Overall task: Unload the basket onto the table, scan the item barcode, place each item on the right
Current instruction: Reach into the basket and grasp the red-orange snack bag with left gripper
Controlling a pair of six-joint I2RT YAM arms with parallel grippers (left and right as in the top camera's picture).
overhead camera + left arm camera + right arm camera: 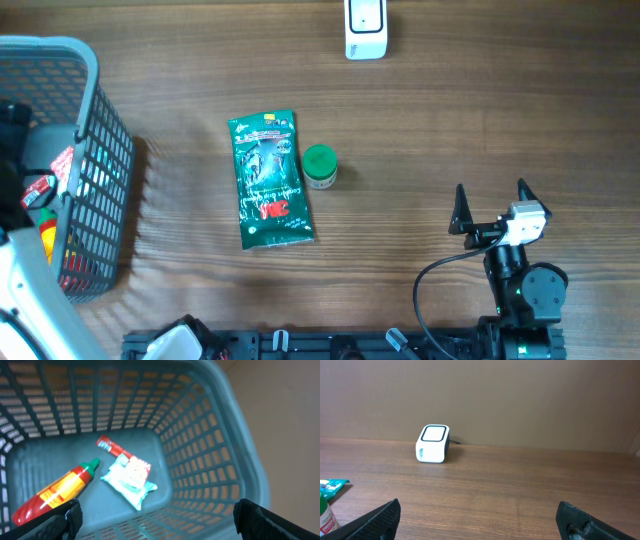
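Note:
A white barcode scanner [365, 28] stands at the table's far edge, and the right wrist view shows the scanner [433, 443] ahead to the left. A green packet [270, 180] lies flat mid-table, with a small green-capped jar [320, 166] beside it. My left gripper [157, 515] hangs open over the teal basket [210, 455], nothing between its fingers. Below it lie a red sauce bottle [55, 492], a white-and-teal packet [129, 479] and a red tube [112, 447]. My right gripper [491, 200] is open and empty near the front right, apart from the items.
The basket [100, 130] takes up the table's left side, and my left arm [20, 260] reaches over it. In the right wrist view, the packet's corner [332, 485] and the jar [324, 512] show at the left edge.

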